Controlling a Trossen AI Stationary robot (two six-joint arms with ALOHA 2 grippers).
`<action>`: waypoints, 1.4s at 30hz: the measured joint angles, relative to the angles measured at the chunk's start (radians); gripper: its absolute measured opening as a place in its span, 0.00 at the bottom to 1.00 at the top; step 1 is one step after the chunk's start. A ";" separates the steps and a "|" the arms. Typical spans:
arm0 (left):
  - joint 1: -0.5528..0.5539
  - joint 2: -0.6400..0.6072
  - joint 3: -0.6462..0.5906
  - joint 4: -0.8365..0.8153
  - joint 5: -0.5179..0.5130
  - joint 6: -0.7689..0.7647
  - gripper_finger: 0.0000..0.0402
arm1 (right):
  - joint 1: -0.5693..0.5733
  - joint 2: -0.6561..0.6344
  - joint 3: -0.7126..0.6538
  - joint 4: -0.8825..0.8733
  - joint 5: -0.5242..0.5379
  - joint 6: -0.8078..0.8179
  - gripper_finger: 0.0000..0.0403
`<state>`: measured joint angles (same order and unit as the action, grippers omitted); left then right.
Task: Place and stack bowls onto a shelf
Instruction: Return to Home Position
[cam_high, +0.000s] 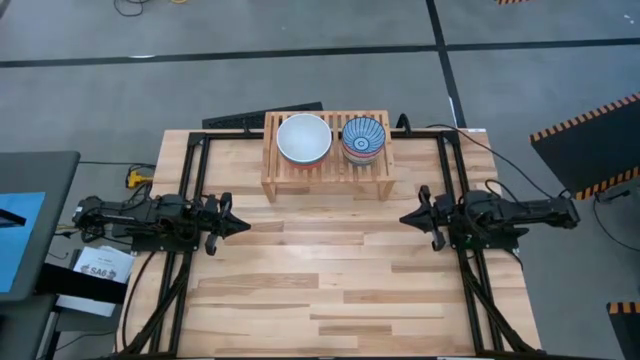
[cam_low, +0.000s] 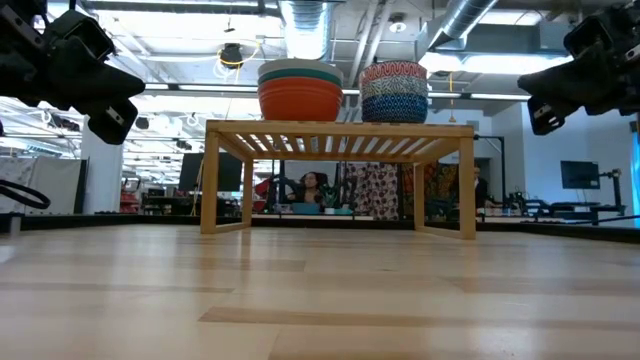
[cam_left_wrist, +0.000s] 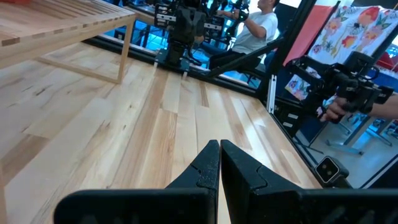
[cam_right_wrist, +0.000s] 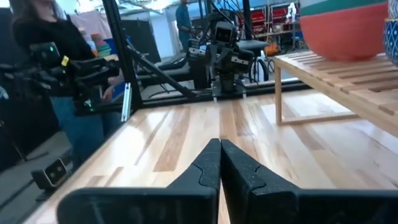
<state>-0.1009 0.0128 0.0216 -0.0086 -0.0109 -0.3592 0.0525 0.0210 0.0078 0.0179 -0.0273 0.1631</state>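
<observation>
Both sets of my jaws are pinched together, empty: left gripper (cam_high: 244, 226) mid-left, right gripper (cam_high: 403, 217) mid-right. Upper centre, the shelf (cam_high: 325, 178) holds a white bowl (cam_high: 304, 138) beside a blue-striped bowl (cam_high: 363, 139), each topping a stack.

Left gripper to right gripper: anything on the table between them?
Nothing. In the high view, the table between the left gripper and right gripper is bare wood. The shelf stands clear of that line, toward the far edge.
</observation>
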 joint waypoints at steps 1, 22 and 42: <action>0.000 0.000 0.000 0.000 0.000 0.000 0.00 | 0.000 0.004 0.000 0.000 0.000 -0.012 0.08; 0.000 0.000 0.000 0.000 0.000 0.000 0.00 | 0.000 0.013 -0.001 -0.002 0.002 -0.014 0.11; 0.000 0.000 0.000 0.000 0.000 0.000 0.00 | 0.000 0.013 -0.002 -0.003 0.002 -0.013 0.12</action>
<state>-0.1013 0.0128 0.0216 -0.0082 -0.0109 -0.3592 0.0525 0.0338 0.0063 0.0151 -0.0250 0.1497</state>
